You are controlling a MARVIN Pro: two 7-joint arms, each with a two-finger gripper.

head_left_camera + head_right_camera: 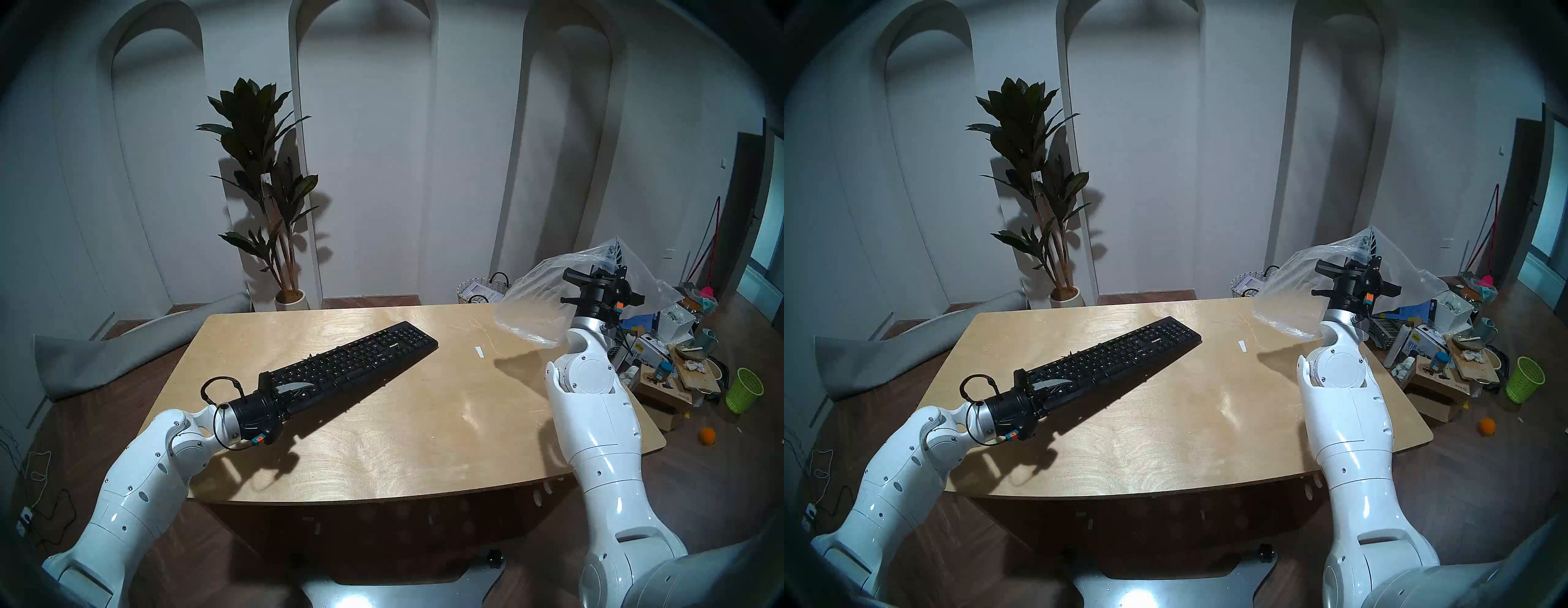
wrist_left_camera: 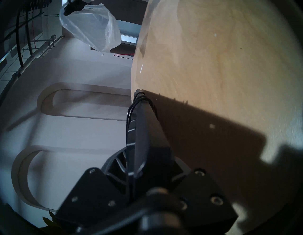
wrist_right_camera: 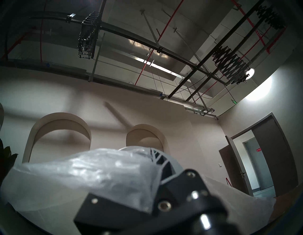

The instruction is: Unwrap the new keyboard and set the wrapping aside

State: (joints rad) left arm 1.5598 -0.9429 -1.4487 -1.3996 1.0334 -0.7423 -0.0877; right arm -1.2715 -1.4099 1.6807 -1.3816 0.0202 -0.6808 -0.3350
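Note:
The black keyboard (image 1: 360, 361) lies slanted over the wooden table (image 1: 424, 446), its thin cable wound around it. My left gripper (image 1: 292, 388) is shut on its near left end and holds that end above the table; the far end is low by the tabletop. The left wrist view shows the keyboard edge-on (image 2: 141, 131) between my fingers (image 2: 114, 162). My right gripper (image 1: 611, 254) points up above the table's far right corner, shut on the clear crinkly wrapping (image 1: 534, 305). The wrapping hangs free of the keyboard and drapes over the gripper in the right wrist view (image 3: 82, 177).
A small white strip (image 1: 479, 351) lies on the table right of the keyboard. Boxes and clutter (image 1: 679, 352) and a green basket (image 1: 743, 389) sit on the floor at the right. A wicker basket (image 1: 479, 291), a potted plant (image 1: 263, 170) and a grey rolled-up mat stand behind and left.

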